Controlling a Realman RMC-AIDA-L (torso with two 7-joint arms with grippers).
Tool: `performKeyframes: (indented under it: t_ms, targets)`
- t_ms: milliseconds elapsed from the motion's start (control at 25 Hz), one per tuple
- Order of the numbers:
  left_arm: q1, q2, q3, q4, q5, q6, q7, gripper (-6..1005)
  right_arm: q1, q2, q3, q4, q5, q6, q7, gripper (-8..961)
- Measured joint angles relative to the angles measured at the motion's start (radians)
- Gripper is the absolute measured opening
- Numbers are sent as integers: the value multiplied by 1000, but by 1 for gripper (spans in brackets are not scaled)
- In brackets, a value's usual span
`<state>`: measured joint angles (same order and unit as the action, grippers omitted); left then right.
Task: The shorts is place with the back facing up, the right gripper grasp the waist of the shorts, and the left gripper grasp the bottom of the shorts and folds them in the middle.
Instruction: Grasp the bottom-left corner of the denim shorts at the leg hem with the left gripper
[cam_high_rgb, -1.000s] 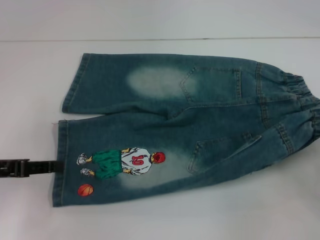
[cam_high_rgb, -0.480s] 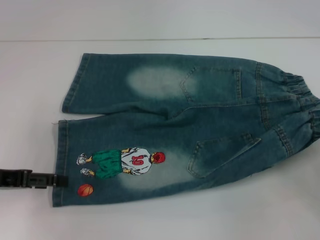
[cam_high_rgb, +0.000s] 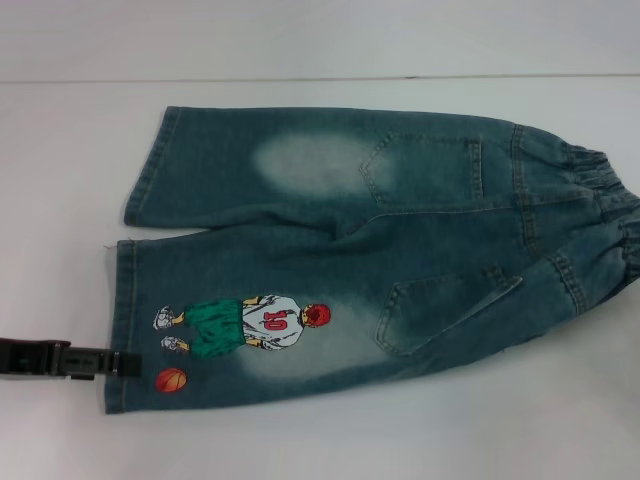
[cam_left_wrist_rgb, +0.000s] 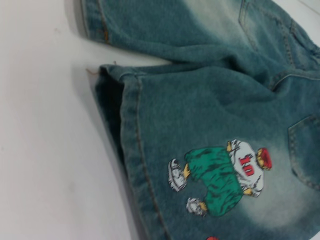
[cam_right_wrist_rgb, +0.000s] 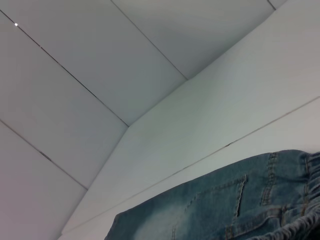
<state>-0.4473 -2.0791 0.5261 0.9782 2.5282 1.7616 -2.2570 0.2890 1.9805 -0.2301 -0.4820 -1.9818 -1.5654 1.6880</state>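
Note:
The shorts (cam_high_rgb: 400, 230) lie flat on the white table with the back up. Both back pockets show, and the basketball player print (cam_high_rgb: 250, 325) is on the nearer leg. The elastic waist (cam_high_rgb: 600, 200) points right and the leg hems (cam_high_rgb: 118, 300) point left. My left gripper (cam_high_rgb: 125, 362) comes in low from the left, its black tip at the hem of the nearer leg, beside the small basketball. The left wrist view shows that hem (cam_left_wrist_rgb: 130, 150) and the print (cam_left_wrist_rgb: 225, 175) from close up. In the right wrist view the waist end of the shorts (cam_right_wrist_rgb: 225, 205) is visible, but the right gripper is out of view.
The white table (cam_high_rgb: 300, 440) runs back to an edge below a pale wall (cam_high_rgb: 300, 35). Bare tabletop lies left of the hems and in front of the shorts. The waist reaches the right border of the head view.
My left gripper has slid right and a little nearer, from overlapping the hem's edge to slightly farther over it. The shorts have barely shifted.

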Motion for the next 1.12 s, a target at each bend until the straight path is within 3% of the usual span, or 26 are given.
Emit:
performKeyframes:
  t_ms: [440,1120]
  targets:
    - [-17,-27,23,2,47,-10,-2,941,7,-2,-2,2,0,-6,-1,87]
    - [-37,-30,24,-8,4,24,7,845,7,-2,-3,-1,0,-7,-1,100]
